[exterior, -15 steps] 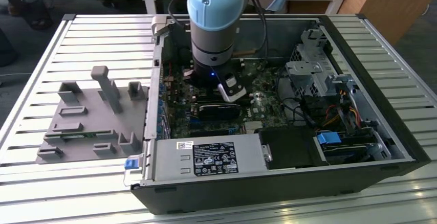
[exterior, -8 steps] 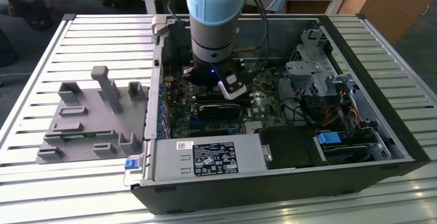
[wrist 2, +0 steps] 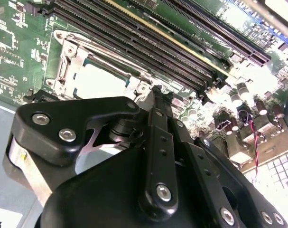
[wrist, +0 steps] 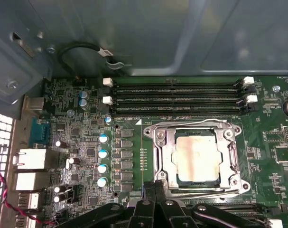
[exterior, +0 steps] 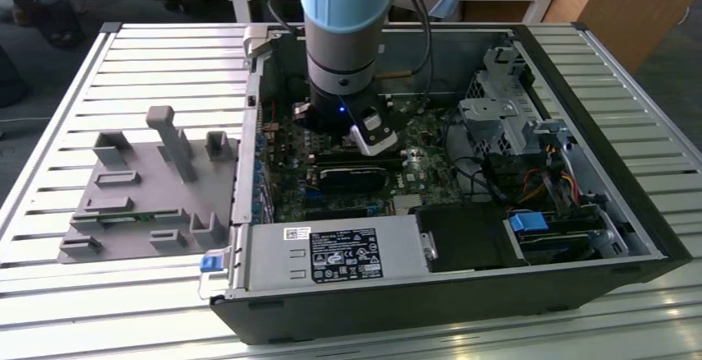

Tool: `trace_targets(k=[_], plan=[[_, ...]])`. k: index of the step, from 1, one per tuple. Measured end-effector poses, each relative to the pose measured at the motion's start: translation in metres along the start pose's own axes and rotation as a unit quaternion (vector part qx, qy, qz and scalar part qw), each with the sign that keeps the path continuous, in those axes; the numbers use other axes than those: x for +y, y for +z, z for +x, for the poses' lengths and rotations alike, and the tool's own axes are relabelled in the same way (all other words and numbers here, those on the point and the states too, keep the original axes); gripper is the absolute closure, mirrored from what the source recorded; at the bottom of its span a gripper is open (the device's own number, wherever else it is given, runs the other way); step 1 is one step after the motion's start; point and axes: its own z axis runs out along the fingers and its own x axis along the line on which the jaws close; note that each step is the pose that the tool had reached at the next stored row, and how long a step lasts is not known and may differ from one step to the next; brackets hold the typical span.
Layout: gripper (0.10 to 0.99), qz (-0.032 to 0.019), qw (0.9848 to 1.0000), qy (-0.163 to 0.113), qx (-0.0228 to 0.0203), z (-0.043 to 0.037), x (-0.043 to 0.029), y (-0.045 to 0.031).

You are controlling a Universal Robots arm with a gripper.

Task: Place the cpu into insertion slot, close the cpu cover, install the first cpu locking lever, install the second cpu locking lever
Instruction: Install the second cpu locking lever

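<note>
The cpu (wrist: 197, 156), a tan-silvery square, lies in the insertion slot (wrist: 236, 129) on the green board. The silvery cpu cover (wrist: 166, 161) lies flat over it, framing its face. In the second wrist view the cpu (wrist 2: 98, 80) and the cpu cover (wrist 2: 70, 59) lie just past the fingertips. My gripper (wrist: 156, 186) is shut, its black fingers pressed together, its tip at the socket's near corner beside a thin metal locking lever (wrist: 200, 193) along that edge. Whether the tip touches the lever I cannot tell. In the exterior view the gripper (exterior: 373, 142) reaches down into the open computer case.
Long black memory slots (wrist: 177, 97) run along the socket's far side, with a row of capacitors (wrist: 103, 152) beside it. The case wall (wrist: 134, 33) rises behind. A drive cage (exterior: 505, 122) and power supply (exterior: 329, 253) crowd the case; a grey fixture (exterior: 143, 187) lies outside at the exterior view's left.
</note>
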Motion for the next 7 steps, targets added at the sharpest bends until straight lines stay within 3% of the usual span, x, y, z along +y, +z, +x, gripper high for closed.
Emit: trace_targets(k=[7], plan=[[0.98,-0.0004,1.0,0.0,0.0,-0.0001,0.0017,-0.006]])
